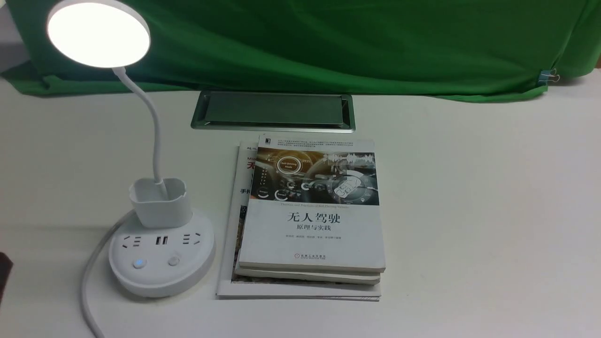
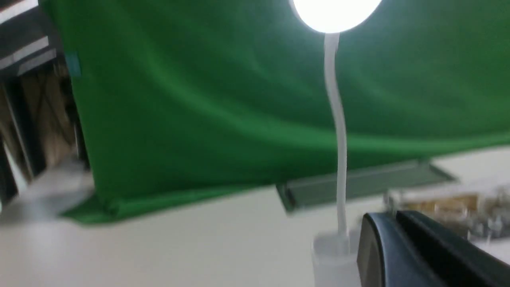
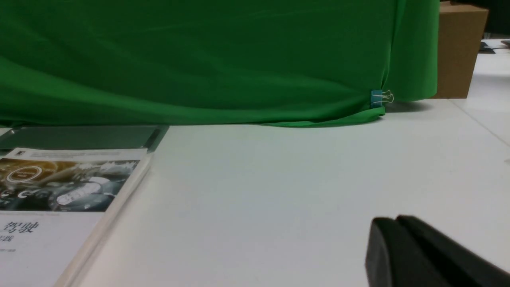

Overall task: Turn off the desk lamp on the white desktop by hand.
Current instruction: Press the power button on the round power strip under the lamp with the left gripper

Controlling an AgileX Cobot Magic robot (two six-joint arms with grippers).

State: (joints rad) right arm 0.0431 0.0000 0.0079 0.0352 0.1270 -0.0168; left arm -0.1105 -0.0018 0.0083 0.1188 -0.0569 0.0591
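The desk lamp stands at the left of the white desktop [image 1: 469, 211], and its round head [image 1: 98, 34] is glowing. A thin neck drops into the cup holder [image 1: 160, 202] on the round base [image 1: 162, 277]. The base has two buttons: the left one [image 1: 138, 263] shows a blue light, the right one [image 1: 174, 260] shows none. In the blurred left wrist view the lit head [image 2: 334, 12] and cup [image 2: 332, 255] lie just past my left hand's black fingers. My right hand's black fingers hover over bare desktop. The closed fingers show in both views.
A stack of books [image 1: 312, 211] lies right of the lamp base. The silver-rimmed hatch [image 1: 273, 111] sits behind them, under the green cloth [image 1: 328, 42]. The lamp's white cord [image 1: 91, 281] runs toward the near edge. A cardboard box [image 3: 458, 48] stands at the far right.
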